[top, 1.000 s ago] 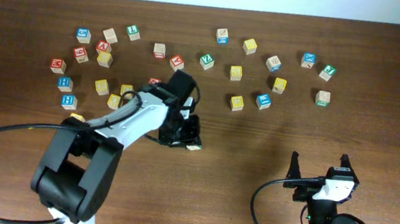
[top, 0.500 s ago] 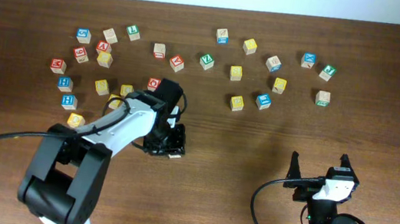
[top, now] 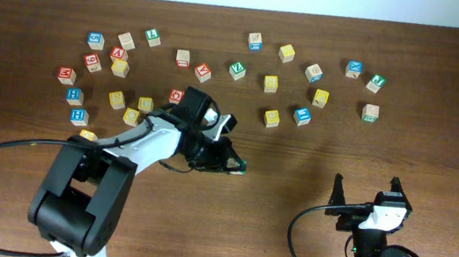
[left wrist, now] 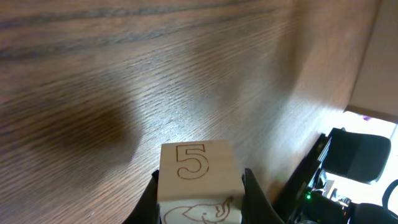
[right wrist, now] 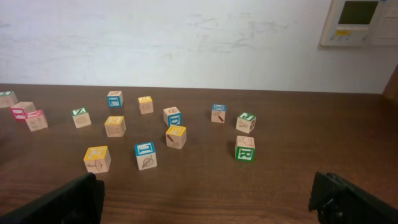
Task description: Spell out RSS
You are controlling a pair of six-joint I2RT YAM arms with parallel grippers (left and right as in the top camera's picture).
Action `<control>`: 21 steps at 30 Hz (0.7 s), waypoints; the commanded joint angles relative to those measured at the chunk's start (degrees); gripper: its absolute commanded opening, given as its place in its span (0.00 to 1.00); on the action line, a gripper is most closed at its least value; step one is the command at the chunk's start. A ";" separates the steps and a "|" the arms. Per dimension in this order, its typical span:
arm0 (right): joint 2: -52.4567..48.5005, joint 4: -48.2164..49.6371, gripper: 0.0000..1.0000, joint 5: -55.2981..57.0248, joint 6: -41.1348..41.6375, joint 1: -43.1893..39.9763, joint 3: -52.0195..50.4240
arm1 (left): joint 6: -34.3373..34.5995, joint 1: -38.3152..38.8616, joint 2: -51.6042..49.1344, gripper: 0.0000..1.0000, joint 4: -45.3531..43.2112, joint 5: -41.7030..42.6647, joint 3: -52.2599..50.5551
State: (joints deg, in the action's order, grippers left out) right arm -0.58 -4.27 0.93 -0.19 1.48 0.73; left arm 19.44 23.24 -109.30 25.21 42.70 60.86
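My left gripper [top: 230, 159] is shut on a small wooden cube [left wrist: 199, 167] low over the table centre. The left wrist view shows its bare faces with a burnt outline like an S or 5 and an elephant; no coloured face shows. In the left wrist view the fingers [left wrist: 200, 202] press both of its sides. The green R cube [top: 370, 113] stands at the far right and also shows in the right wrist view [right wrist: 245, 150]. Several yellow-faced cubes lie about, one of them [top: 272, 117] right of centre. My right gripper [top: 367, 200] is open and empty at the front right.
Many red, blue, green and yellow letter cubes are scattered across the back of the table [top: 285, 242], with a dense group at the left [top: 103, 76]. The green R cube stands nearest my right gripper.
My left gripper swung left and then back to the right with the cube in it, and now sits farther right and turned. The right arm has not moved.
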 commanded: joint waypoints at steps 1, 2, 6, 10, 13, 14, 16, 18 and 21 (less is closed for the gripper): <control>0.37 -0.31 0.98 -0.11 0.24 -0.26 -0.42 | 2.64 1.31 -0.85 0.13 -8.33 4.72 -4.28; 0.37 -0.31 0.98 -0.11 0.24 -0.26 -0.42 | 4.02 1.79 -0.85 0.13 -11.98 4.90 -5.66; 0.37 -0.31 0.98 -0.11 0.24 -0.26 -0.42 | 6.47 1.90 -3.61 0.14 -14.10 -0.04 -6.88; 0.37 -0.31 0.98 -0.11 0.24 -0.26 -0.42 | 6.43 1.88 -5.11 0.41 -10.97 -9.81 -6.86; 0.37 -0.31 0.99 -0.11 0.24 -0.26 -0.42 | 6.14 1.84 -5.01 0.47 -7.28 -14.95 -6.49; 0.37 -0.31 0.98 -0.11 0.24 -0.26 -0.42 | 6.12 1.84 -5.01 0.45 -5.60 -16.17 -6.19; 0.37 -0.31 0.98 -0.11 0.24 -0.26 -0.42 | 1.92 1.84 -3.72 0.43 0.15 -16.17 -3.21; 0.37 -0.31 0.98 -0.11 0.24 -0.26 -0.42 | -0.72 1.84 -1.14 0.45 6.10 -16.76 0.83; 0.37 -0.31 0.98 -0.11 0.24 -0.26 -0.42 | -3.17 2.36 9.25 0.44 20.17 -29.00 9.81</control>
State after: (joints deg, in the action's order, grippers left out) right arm -0.58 -4.29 0.93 -0.19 1.48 0.73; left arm 19.81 25.41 -106.85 42.28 23.53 66.39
